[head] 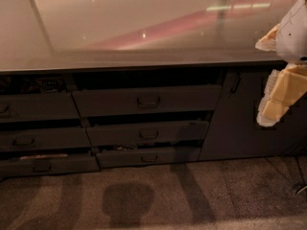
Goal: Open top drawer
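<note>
— What is nearest to you on the feed?

— Speckled carpet (230, 195) across the bottom, with a rounded shadow (127, 200) and a few long dark bands lying on it. Behind that is the dark grey cabinet front.

— Where is the top drawer?

— I see the top drawer (105, 102) in the middle column, directly under the tabletop edge. It is the widest front there, and its small loop handle (148, 101) sits at centre. A dark gap runs along above its upper edge. Below it are the middle drawer (120, 134) and the bottom drawer (124, 157), each narrower. To the left is another stack of drawers (33, 107), and to the right a plain cabinet door (235, 128) with a vertical handle (235, 84).

— And the gripper?

— My gripper (278, 99) hangs at the right edge of the view, white and yellow, in front of the cabinet door and well apart from the loop handle. It is open, and it holds nothing I can make out.

— Farther back?

— The tabletop (120, 23) is smooth and glossy. It carries a pink streak (192, 23) and a bright bar of reflected light (240, 6).
</note>
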### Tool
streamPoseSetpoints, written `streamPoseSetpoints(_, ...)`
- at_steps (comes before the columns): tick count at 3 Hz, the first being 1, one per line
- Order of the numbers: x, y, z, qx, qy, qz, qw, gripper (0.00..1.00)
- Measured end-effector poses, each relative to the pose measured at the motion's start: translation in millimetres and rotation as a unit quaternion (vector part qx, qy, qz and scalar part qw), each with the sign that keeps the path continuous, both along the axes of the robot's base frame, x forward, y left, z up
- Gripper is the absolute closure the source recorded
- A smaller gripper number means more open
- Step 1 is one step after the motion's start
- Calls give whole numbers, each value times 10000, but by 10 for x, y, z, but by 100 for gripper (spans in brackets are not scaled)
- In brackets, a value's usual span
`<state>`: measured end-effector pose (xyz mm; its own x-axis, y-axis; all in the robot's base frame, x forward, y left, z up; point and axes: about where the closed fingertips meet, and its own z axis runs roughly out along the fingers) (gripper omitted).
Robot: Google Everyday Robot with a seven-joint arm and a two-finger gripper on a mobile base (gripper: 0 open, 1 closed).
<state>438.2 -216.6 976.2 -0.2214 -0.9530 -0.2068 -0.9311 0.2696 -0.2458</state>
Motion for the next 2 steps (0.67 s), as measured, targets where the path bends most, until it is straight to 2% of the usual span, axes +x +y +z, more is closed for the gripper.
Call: streamPoseSetpoints(2,19,-16,-6,94,2,-25,10000,0)
